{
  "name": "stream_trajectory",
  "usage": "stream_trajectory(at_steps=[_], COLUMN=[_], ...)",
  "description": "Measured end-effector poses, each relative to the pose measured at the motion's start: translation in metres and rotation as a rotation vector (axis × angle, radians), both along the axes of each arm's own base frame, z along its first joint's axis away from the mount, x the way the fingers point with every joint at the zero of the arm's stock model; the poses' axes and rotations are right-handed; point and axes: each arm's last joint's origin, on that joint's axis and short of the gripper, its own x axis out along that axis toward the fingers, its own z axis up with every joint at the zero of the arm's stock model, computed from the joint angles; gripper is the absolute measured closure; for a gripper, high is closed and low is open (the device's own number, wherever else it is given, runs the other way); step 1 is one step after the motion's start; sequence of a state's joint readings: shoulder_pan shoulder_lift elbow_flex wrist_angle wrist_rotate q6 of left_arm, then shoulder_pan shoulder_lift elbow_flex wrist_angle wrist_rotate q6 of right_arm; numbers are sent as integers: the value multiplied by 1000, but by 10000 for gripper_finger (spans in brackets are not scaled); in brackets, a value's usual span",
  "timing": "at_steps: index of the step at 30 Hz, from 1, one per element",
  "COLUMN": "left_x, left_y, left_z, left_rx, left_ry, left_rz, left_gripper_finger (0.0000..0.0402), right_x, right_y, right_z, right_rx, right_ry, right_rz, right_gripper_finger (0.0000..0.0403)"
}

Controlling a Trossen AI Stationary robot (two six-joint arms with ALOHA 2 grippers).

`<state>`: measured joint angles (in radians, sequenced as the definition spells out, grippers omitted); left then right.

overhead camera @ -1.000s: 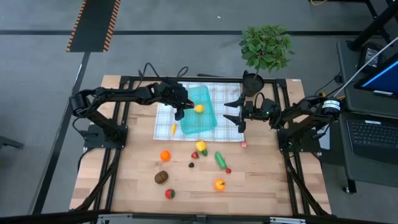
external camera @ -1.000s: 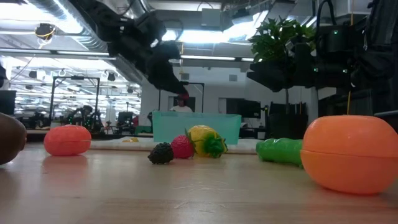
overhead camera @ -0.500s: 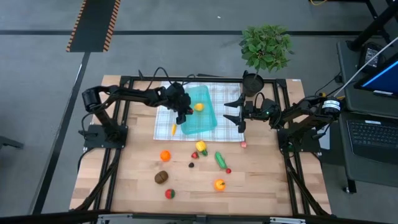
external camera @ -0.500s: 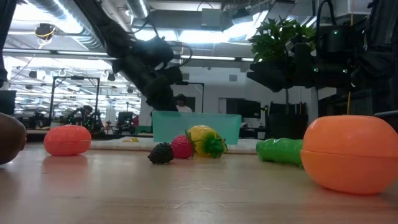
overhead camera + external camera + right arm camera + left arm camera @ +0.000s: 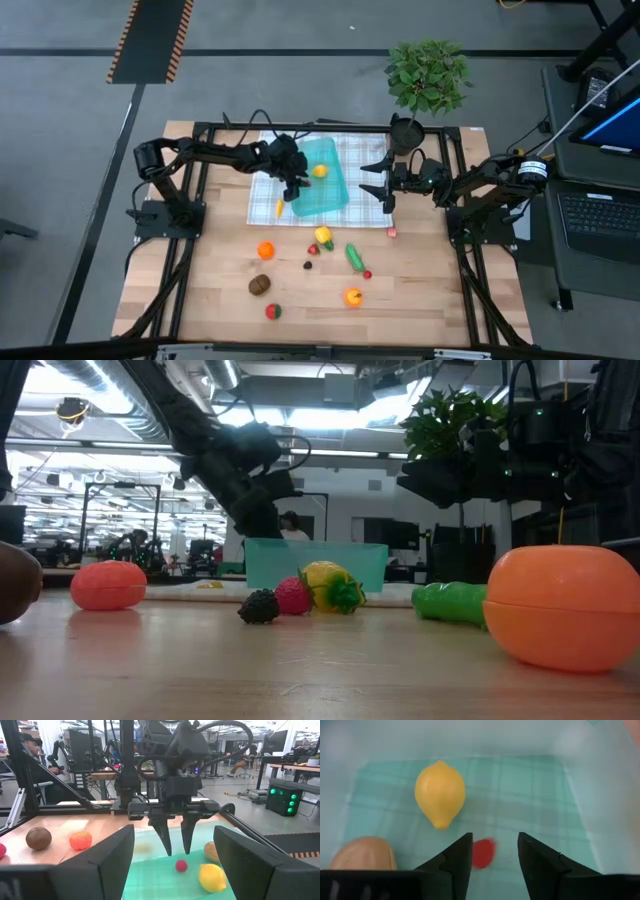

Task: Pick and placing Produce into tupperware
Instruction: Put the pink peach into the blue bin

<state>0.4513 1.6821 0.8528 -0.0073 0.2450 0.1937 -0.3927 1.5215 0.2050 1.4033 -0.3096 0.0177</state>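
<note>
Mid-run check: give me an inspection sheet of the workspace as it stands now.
Surface: wooden table with a checked cloth at the far side.
Job's things: tupperware on the cloth holds a lemon, a small red berry and a tan piece. A carrot lies on the cloth; an orange, kiwi and cucumber wait on the wood.
Clutter: potted plant.
Grippers: left gripper open over the tupperware, berry lying free below; right gripper open, beside the tupperware.
Cables: black leads along the left arm.
Surroundings: monitors; people beyond the table.
</note>
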Motion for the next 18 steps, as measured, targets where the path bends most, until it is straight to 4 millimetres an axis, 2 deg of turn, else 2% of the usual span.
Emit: stream_trajectory(at_steps=[6,13,18], left_x=[1,-2,-22], left_y=[-1,-7,-21], left_z=[8,49,69], left_rx=[-7,3,1], left_ry=[-14,-95,-163], left_rz=[-13,-84,-88], left_gripper_finger=[244,248,258], right_x=[0,0,0], right_y=[0,1,1], right_z=[0,0,0], right_rx=[4,7,90], right_ry=[0,1,-10], right_rz=[1,4,13], right_gripper_finger=[128,128,128])
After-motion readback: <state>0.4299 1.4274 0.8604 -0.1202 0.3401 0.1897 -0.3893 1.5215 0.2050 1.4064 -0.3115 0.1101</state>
